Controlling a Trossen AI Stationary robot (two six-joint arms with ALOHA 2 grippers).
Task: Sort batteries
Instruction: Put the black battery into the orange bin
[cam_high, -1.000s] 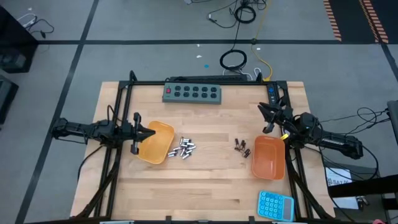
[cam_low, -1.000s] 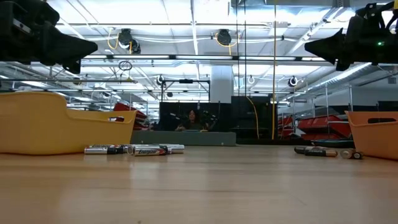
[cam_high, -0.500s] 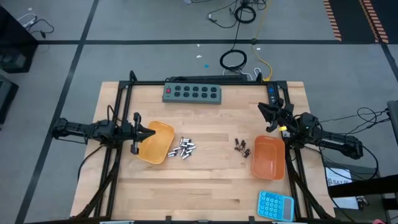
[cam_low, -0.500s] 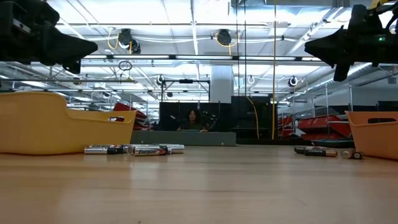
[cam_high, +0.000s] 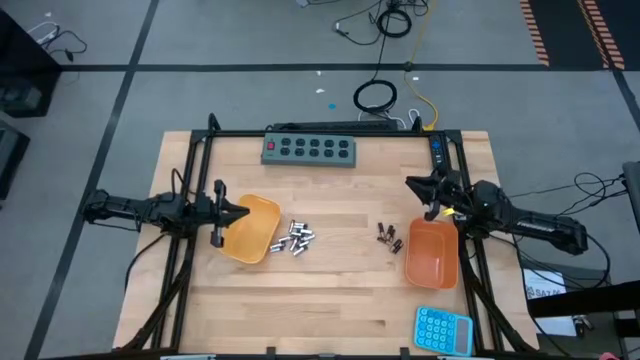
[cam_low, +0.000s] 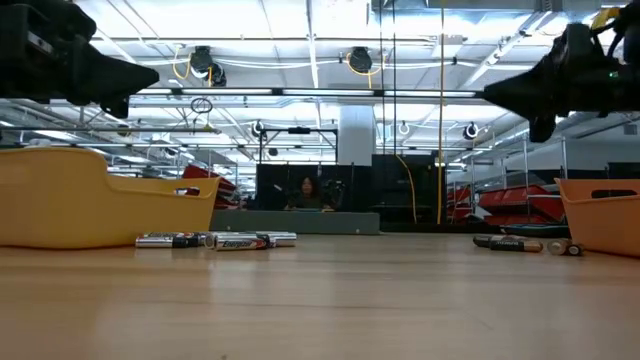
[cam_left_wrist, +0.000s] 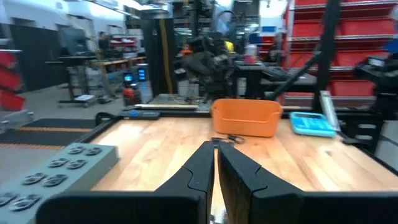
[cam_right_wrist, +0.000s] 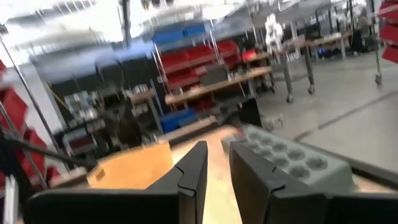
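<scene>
Batteries (cam_high: 299, 237) — small silver cylinders — lie clustered; left tool (cam_high: 240, 212) pinched together, right tool (cam_high: 415, 186) slightly apart.

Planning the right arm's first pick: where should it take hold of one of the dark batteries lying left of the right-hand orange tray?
Probably across the middle of the barrel, coming straight down. The dark batteries lie flat on the table in a tight cluster beside the orange tray, so take an outer one, jaws across its long axis. The right gripper hovers nearby.
</scene>
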